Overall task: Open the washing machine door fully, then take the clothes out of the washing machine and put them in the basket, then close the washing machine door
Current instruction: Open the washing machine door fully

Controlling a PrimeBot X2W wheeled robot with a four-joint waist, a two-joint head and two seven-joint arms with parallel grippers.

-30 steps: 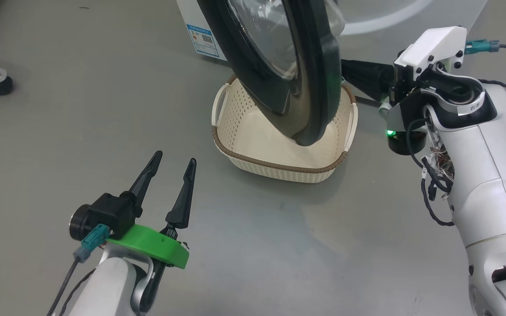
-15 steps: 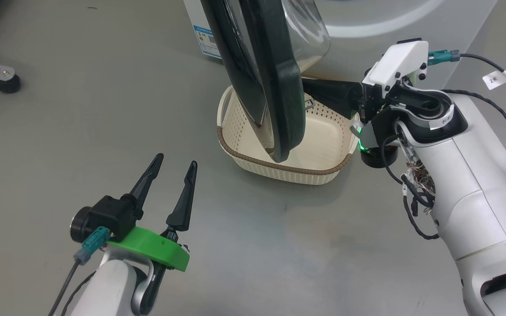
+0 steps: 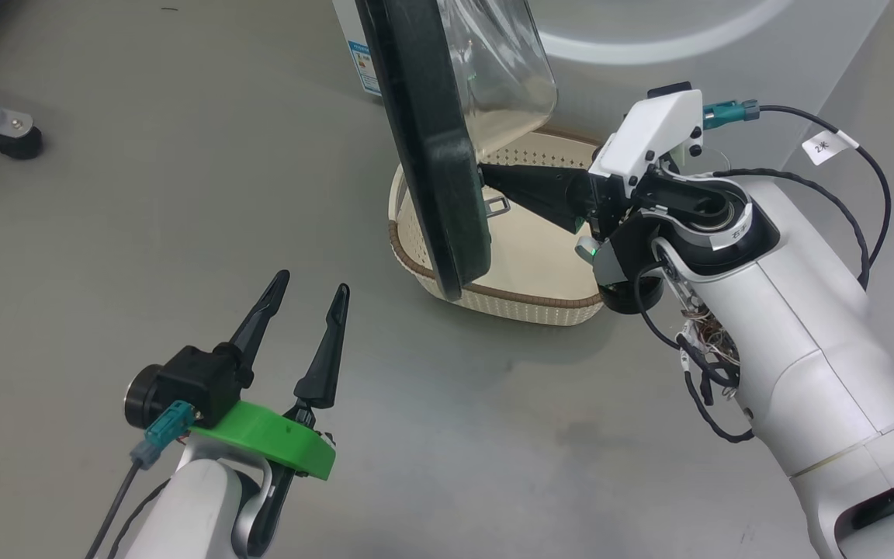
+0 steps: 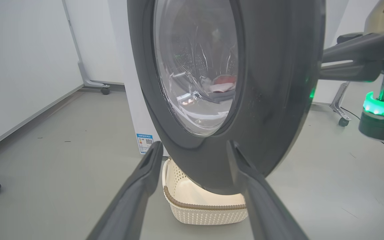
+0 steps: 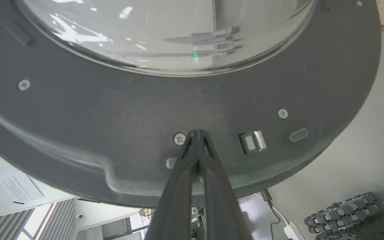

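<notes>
Right gripper (image 5: 197,133) fingers pressed together, tips on the washing machine door (image 3: 427,155), rigid black rim: I'd push there, not the slick glass bowl (image 3: 497,70); left gripper (image 3: 311,281) fingers spread, empty.

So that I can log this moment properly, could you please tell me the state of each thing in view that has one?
washing machine door: partly open, swung out over the basket.
right hand: shut, fingertips against the door's inner rim.
left hand: open, empty, apart from the door.
basket: upright on the floor, visible part empty.
clothes: seen through the door glass, not in the basket.
</notes>
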